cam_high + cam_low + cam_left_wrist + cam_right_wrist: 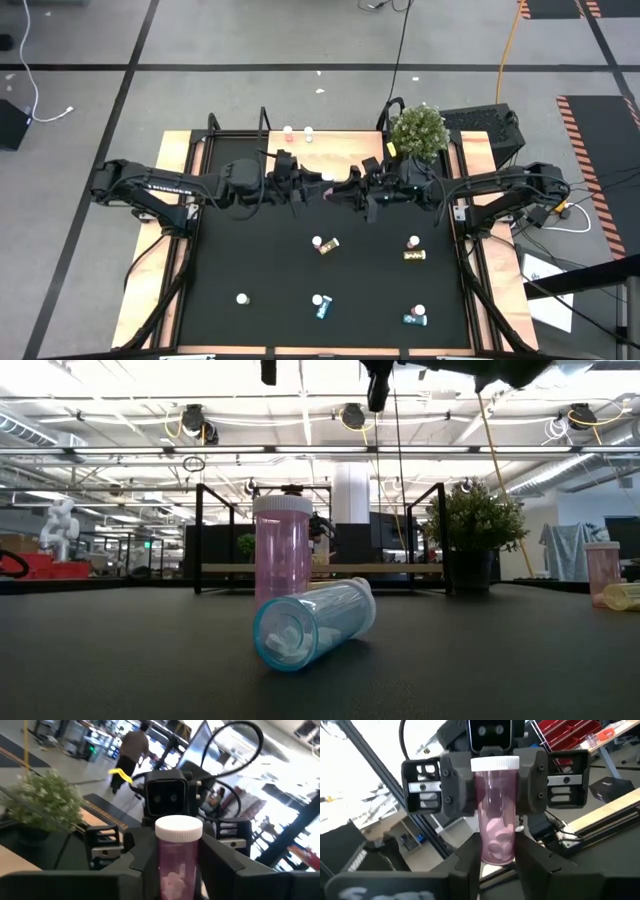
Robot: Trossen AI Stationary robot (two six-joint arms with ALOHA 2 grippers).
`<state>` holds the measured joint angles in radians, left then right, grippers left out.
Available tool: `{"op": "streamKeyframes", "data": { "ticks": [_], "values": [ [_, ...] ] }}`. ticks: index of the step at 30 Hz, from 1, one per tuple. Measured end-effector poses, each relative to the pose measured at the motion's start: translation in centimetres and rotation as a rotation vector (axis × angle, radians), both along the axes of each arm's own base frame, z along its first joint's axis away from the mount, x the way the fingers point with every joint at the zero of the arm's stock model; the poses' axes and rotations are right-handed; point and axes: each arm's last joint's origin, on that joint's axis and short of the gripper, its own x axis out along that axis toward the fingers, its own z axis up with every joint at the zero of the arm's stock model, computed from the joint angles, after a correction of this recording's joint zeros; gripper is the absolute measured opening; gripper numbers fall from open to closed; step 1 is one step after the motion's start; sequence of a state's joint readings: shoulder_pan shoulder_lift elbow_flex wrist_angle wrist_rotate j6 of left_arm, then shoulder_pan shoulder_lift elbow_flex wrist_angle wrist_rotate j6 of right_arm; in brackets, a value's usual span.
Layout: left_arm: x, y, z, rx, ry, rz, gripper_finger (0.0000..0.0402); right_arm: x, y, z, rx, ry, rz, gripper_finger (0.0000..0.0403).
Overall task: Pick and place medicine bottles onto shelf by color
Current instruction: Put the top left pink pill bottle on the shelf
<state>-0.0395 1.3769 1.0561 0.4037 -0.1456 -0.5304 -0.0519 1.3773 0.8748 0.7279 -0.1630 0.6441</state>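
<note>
Both dark two-finger grippers meeting in mid-air above the black mat [300, 290], just in front of the light-wood shelf with black brackets [330, 135]. Between them, one pink translucent medicine bottle with a white cap [495, 815], upright, pale tablets visible inside. Left gripper [495, 787] narrowed onto the upper half of that bottle, fingers pressed flat against its sides just below the cap. Right gripper [495, 855] narrowed around the lower half of the same bottle, fingers [467, 857] touching the body on either side. No readable label on the bottle; white lettering along the left arm, too small to read.

On the shelf, two small bottles [298, 132] standing side by side. In front of the shelf on the mat, other bottles mostly in close pairs: a teal-blue bottle lying on its side [312, 624] just in front of a standing pink bottle [283, 550]. Beside the shelf's end, a small green potted plant [418, 130].
</note>
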Motion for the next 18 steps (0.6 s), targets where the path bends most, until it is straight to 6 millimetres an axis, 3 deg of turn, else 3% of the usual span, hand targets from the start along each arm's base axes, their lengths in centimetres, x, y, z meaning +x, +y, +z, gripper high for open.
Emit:
{"op": "streamKeyframes", "data": {
  "ticks": [8, 12, 18],
  "values": [
    [-0.7, 0.1, 0.0, 0.046, 0.062, -0.064, 0.0247, -0.2, 1.1, -0.5, -0.073, 0.072, 0.022, 0.0097],
    [-1.3, 0.5, 1.4, 0.036, 0.042, -0.133, 0.0305, -0.9, 1.7, -1.0, -0.126, 0.181, 0.033, 0.0097],
    [-1.3, 0.7, 3.3, 0.125, 0.391, -0.188, 0.0349, -2.8, 2.0, -0.7, -0.238, 0.306, 0.039, 0.0097]
  ]
}}
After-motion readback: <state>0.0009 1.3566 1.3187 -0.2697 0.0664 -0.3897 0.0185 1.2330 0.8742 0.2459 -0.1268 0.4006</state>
